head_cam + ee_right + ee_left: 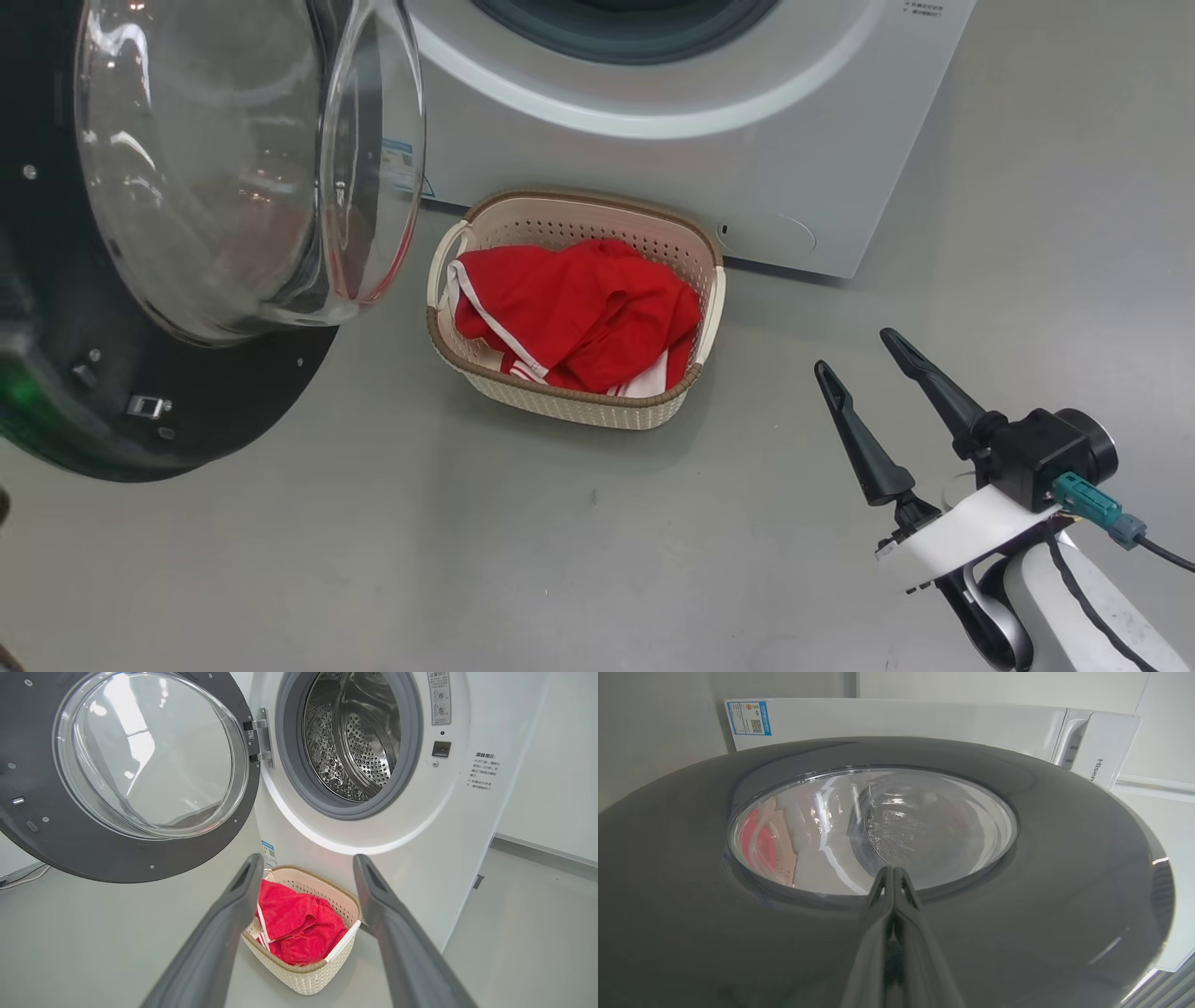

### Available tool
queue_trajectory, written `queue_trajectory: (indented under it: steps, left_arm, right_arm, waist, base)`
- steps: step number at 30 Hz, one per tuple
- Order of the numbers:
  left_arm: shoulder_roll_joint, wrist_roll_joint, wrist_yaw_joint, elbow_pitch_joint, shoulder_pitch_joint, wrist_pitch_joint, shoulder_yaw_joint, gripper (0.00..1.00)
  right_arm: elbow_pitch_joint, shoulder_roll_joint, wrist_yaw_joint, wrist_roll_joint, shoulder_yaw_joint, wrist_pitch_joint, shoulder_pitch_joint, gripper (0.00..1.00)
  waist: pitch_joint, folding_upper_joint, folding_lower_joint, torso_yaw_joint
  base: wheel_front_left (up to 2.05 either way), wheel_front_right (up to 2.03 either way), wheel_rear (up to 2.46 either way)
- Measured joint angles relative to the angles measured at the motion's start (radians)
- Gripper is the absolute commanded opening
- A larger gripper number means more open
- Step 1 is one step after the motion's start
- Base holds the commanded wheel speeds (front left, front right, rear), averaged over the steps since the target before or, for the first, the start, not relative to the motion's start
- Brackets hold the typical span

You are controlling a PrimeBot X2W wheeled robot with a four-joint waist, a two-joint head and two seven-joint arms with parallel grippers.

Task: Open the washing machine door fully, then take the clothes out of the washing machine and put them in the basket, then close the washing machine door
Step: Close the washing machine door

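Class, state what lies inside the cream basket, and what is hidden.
Red clothes with white stripes lie bunched inside the basket. They cover its floor, so anything beneath them cannot be seen.

The head camera looks steeply down at the floor (pixel 560 560) before the washing machine (pixel 672 159). The washing machine door (pixel 187 233) is close at upper left, the basket (pixel 579 397) at centre and the right hand (pixel 854 352) at lower right. The left wrist camera sits very near the door's outer face, looking along the left hand (pixel 893 871) toward the machine's top. The right wrist camera sits low and farther back, facing the machine's front. All three share the door; head and right wrist share the basket.
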Motion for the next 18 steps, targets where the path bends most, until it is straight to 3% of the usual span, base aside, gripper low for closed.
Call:
queue_trajectory:
  steps: [18]
  left_arm:
    - [-0.141, -0.062, -0.036, -0.107, 0.078, 0.166, -0.050, 0.00]
  right_arm:
    - [0.021, 0.018, 0.000, 0.000, 0.015, 0.000, 0.019, 1.00]
  waist:
    - [-0.038, 0.0000, 0.0000, -0.006]
  base:
    - [0.00, 0.00, 0.00]
